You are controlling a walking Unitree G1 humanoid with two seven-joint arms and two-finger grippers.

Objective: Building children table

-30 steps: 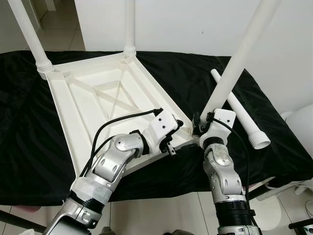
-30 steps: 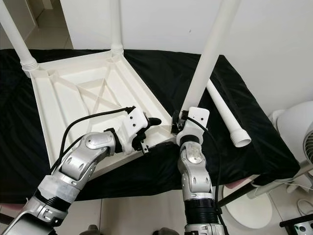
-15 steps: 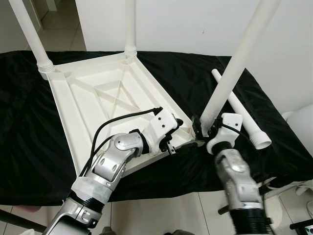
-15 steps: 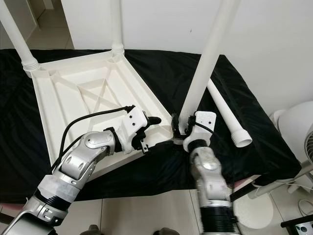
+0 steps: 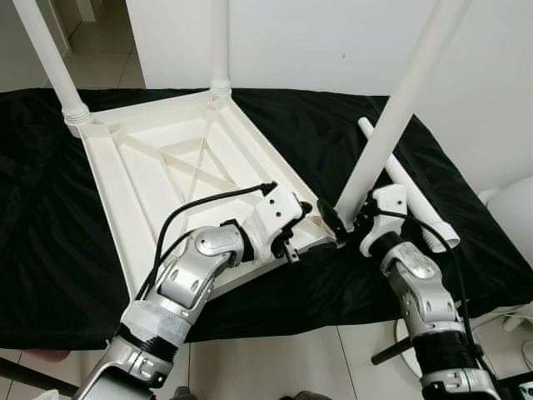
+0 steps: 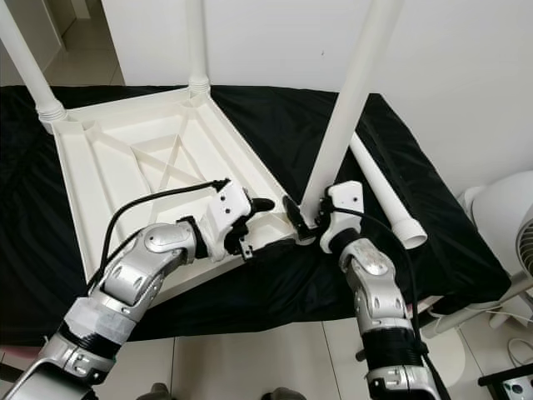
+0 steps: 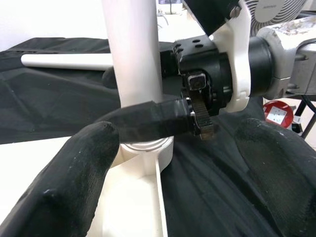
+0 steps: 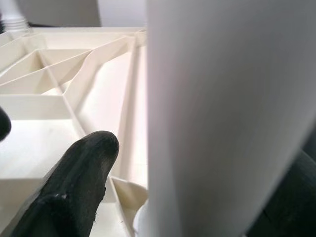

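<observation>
You have the white plastic tabletop [image 5: 175, 175] lying upside down on the black cloth, its ribbed underside with a crossed brace facing up. Two white legs [image 5: 218, 42] stand upright in the far corner sockets. A third leg [image 5: 391, 117] rises tilted from the near right corner socket [image 7: 148, 148], its foot seated there. A fourth loose leg [image 6: 385, 193] lies flat on the cloth just beside that corner, open flared end toward you.
</observation>
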